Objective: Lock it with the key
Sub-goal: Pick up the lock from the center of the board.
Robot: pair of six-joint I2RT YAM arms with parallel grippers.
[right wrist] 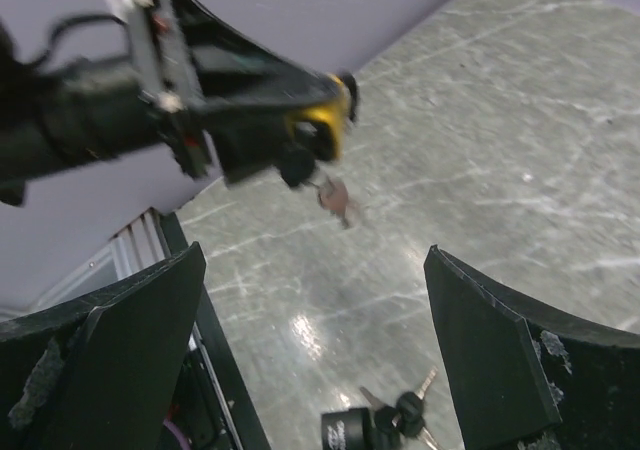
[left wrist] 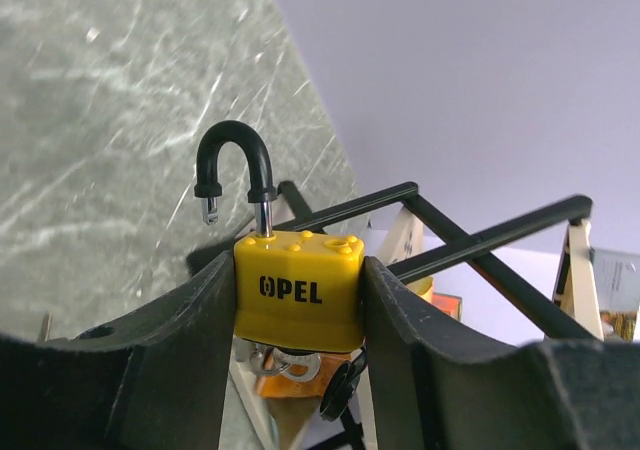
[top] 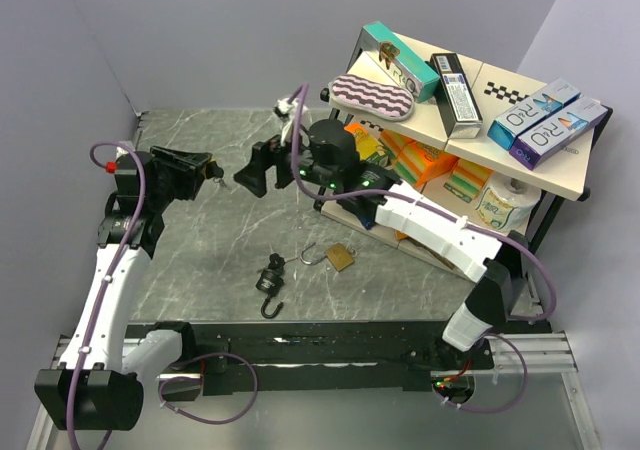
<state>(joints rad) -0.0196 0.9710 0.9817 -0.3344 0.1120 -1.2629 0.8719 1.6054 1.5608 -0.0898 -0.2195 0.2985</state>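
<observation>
Only left wrist view shows padlock (left wrist: pixel 298 292) shackle (left wrist: pixel 236 166) open.

The padlock (left wrist: pixel 298 290) sits in the left gripper (top: pixel 209 168), left of the right gripper (top: pixel 247 179). Before them on the table (top: pixel 200 250) lie a lock with keys (top: pixel 270 278) and, right of it, another lock (top: pixel 340 258).

Shelf rack (top: pixel 425 120) at rt w/ boxes (top: pixel 535 115), striped pouch (top: pixel 372 95), tissue roll (top: pixel 505 202)

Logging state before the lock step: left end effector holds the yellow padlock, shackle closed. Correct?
No: the shackle is open, its free end clear of the body in the left wrist view. The left end effector does hold the yellow padlock.
</observation>
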